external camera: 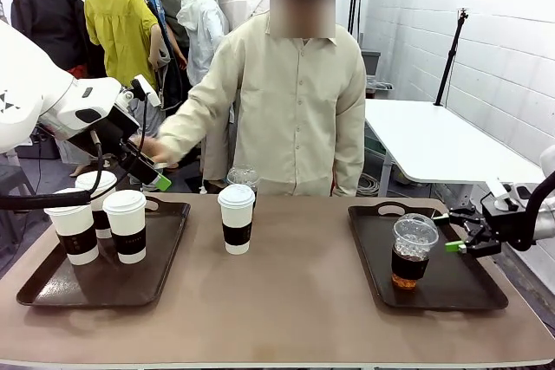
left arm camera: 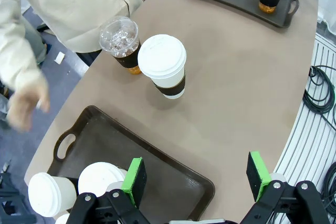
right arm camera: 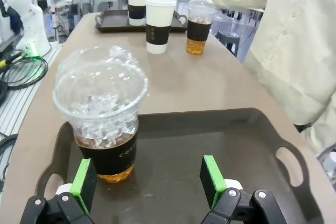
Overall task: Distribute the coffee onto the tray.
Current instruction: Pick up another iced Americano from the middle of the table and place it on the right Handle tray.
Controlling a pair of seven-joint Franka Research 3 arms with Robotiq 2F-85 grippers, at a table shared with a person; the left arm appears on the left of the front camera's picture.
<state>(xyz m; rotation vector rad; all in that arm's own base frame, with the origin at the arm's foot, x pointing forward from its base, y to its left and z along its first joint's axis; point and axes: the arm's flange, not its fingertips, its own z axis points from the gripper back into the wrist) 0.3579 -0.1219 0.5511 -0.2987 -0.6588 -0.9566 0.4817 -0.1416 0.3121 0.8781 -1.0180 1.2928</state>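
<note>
1. Table (external camera: pixel 295 301): a matte brown top with rounded corners is carrying two trays, one at each end, so each arm is serving its own side.
2. Right tray (external camera: pixel 486 296): dark brown and smooth, with a raised rim and cut-out handles.
3. Clear cup (external camera: pixel 412 253): a dome-lidded plastic cup with ice over a dark-amber drink and a dark sleeve around its middle. It is standing upright on the right tray, towards the tray's inner side.
4. Right gripper (right arm camera: pixel 148 179): the jaws are standing spread wide and gripping nothing. The clear cup is sitting just ahead of one green pad, off to the side of the gap. This reads as a cup already delivered rather than one being gripped.
5. Left tray (external camera: pixel 35 288): same make as the right tray. It is holding three white paper cups (external camera: pixel 128 223) with white lids and dark sleeves, clustered at its outer end.
6. Left gripper (left arm camera: pixel 196 177): the jaws are wide apart and empty, and it is hovering above the left tray's edge and looking down across the table.
7. Lone paper cup (external camera: pixel 236 218): it is standing mid-table between the trays and not yet on either.
8. Second clear cup (external camera: pixel 243 178): it is waiting just behind the lone paper cup, at the far edge by the person.
9. Person's hand (external camera: pixel 152 149): it is reaching out beyond the far edge, near the left arm. Whether it is holding anything cannot be told.
</note>
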